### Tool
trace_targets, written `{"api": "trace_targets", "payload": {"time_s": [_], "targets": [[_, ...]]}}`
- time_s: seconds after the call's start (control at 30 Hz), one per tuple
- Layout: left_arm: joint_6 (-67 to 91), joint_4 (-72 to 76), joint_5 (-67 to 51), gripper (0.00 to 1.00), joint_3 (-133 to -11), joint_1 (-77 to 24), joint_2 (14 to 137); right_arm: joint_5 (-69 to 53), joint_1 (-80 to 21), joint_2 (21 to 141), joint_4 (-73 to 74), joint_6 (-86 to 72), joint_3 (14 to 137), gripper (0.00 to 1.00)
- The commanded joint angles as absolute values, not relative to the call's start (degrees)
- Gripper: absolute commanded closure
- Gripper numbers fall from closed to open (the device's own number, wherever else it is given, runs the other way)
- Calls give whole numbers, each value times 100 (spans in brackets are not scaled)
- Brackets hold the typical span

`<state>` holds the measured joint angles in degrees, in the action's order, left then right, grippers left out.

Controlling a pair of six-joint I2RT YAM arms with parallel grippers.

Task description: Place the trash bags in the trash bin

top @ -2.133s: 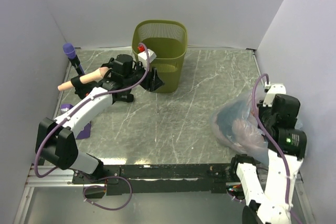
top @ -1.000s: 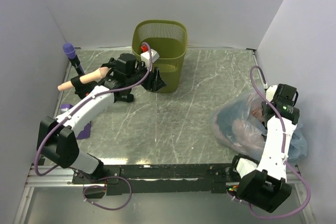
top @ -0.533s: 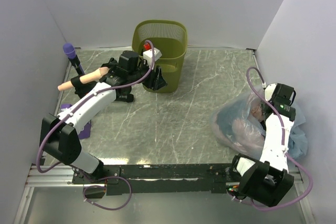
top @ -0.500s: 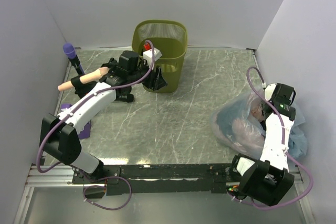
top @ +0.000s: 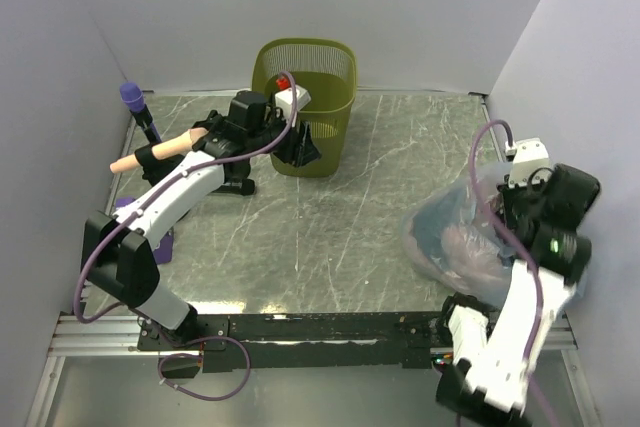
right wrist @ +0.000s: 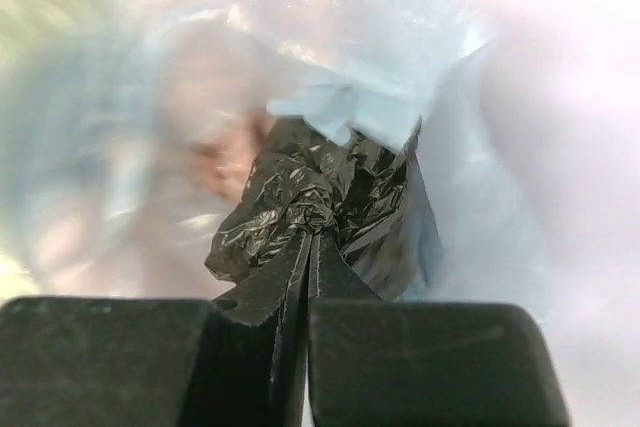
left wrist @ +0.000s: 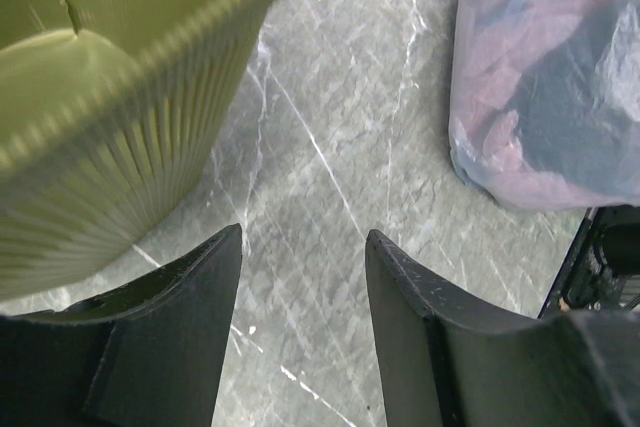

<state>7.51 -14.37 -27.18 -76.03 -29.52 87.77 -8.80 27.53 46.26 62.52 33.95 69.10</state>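
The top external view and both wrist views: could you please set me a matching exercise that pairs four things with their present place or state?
Column A
1. trash bin
2. left gripper
3. right gripper
4. clear bluish bag

Column B
a. shut on the crinkly black trash bag
b. lying at the right side of the table, pinkish and dark contents showing through
c. open, nothing between its fingers
d. standing upright at the table's far edge

Pairs: 1-d, 2-c, 3-a, 4-b
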Motion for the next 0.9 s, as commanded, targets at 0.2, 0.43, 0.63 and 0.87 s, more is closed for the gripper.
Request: {"api": "trace_targets", "payload": {"time_s": [0.2,0.43,0.63,0.87], "targets": [[862,-1125,-3391,42,-8559,-3006,9167,-4717,2760,4112,6839,2955,9069,100],[222,-782,-3656,33,-8762,-3059,8605,-6353,2655,5456,5935,1365,10203,100],[-139,-765,-3823,29,-8754,-3208,8183,-5838,1356,6327,4852,509,10660,100],[429,-309,-3192,24,-8534,-3612,8059,-5186,230,6811,3965,88,10582,100]]}}
